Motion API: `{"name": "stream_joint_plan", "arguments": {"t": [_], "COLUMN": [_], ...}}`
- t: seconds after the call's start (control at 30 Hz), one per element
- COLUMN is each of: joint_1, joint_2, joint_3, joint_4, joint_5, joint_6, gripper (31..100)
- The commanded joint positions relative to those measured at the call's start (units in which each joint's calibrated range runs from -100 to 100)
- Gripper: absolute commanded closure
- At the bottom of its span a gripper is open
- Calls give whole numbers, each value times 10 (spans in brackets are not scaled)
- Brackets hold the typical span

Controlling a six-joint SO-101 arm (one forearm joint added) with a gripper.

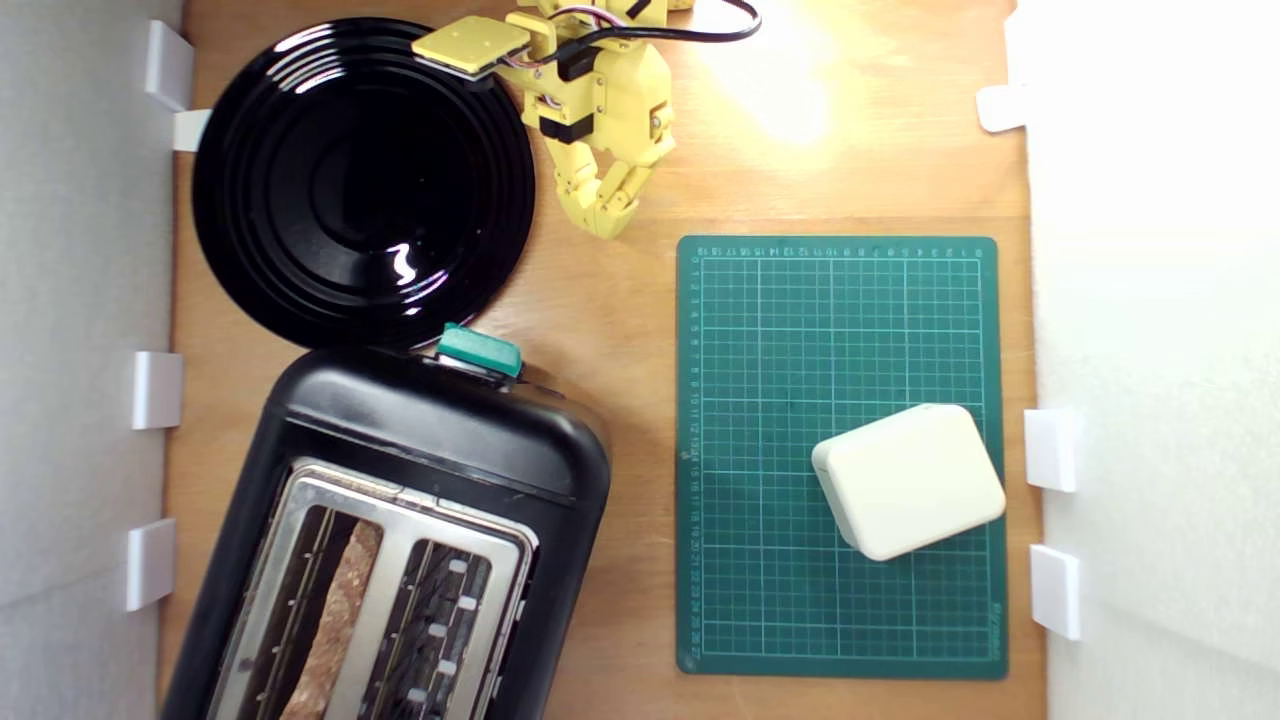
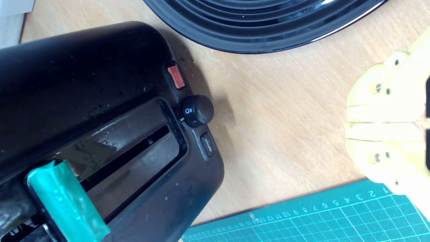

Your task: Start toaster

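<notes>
pincer closed, above table, apart from toaster lever.

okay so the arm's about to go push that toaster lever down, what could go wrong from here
The gripper is shut and well clear of the green lever. On the way in it might clip the black plate, whose rim sits right beside the lever. The lever is small and near the dial and buttons, so a slightly off press might hit those instead. A sideways push could also slide the toaster on the wooden table.
</notes>
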Motion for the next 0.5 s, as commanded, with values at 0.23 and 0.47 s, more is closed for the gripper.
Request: {"name": "stream_joint_plan", "arguments": {"t": [0.23, 0.47], "joint_1": [-2, 5], "joint_2": [-9, -9], "joint_3": [4, 4], "joint_4": [6, 6], "joint_5": [0, 0], "joint_6": [3, 3], "gripper": [989, 989]}}
